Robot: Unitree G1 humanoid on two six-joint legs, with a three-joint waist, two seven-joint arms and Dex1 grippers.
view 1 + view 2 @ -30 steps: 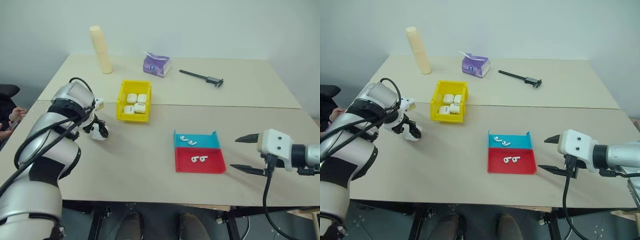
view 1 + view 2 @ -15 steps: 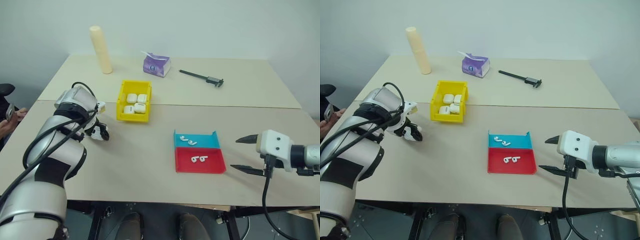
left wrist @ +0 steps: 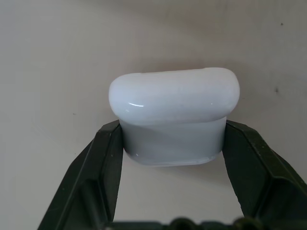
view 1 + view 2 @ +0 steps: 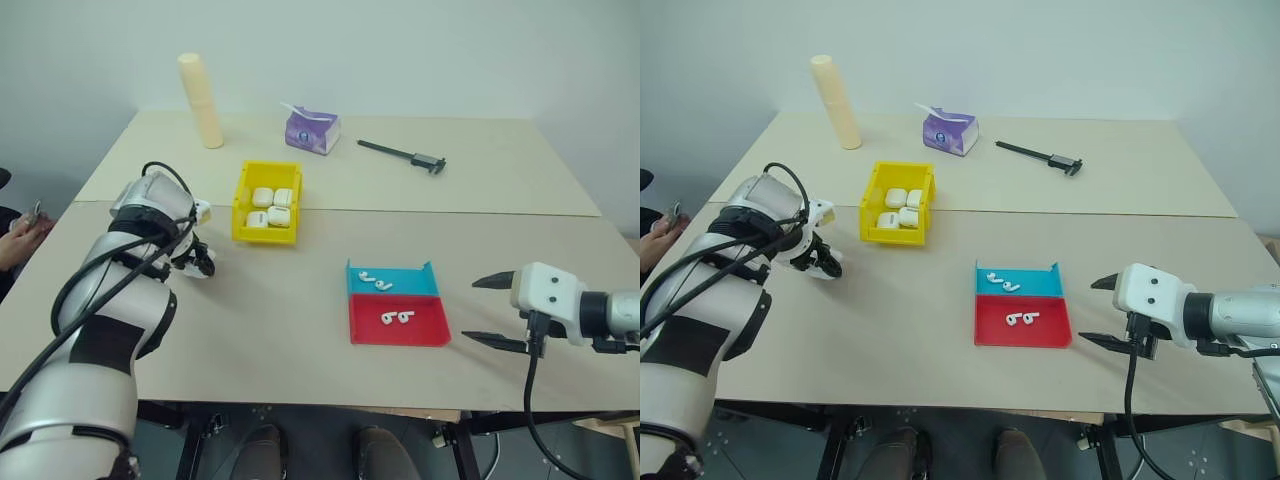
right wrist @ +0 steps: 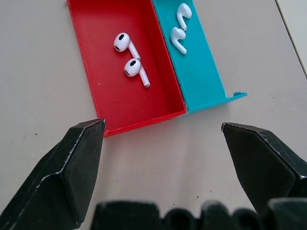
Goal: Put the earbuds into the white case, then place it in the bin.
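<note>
The left fingers (image 3: 172, 143) have just clamped shut on the white case (image 3: 173, 116), where a moment ago they stood spread around it; the case sits pinched by its lower half, lid up, still low over the bench (image 4: 300, 330) at about nine o'clock, just left of the bin. The right fingers (image 5: 163, 158) hang released and wide, grasping nothing, at about four o'clock beside the trays. By size: the bench carries the yellow bin (image 4: 243, 205) at eleven o'clock, already holding several identical cases; then the red tray (image 5: 96, 62) and the teal tray (image 5: 201, 72) side by side near the middle; then the earbuds (image 5: 130, 58), one pair in each tray, all untouched. With the case now secured, I judge the next step is carrying it toward the trays and opening it for loading.
</note>
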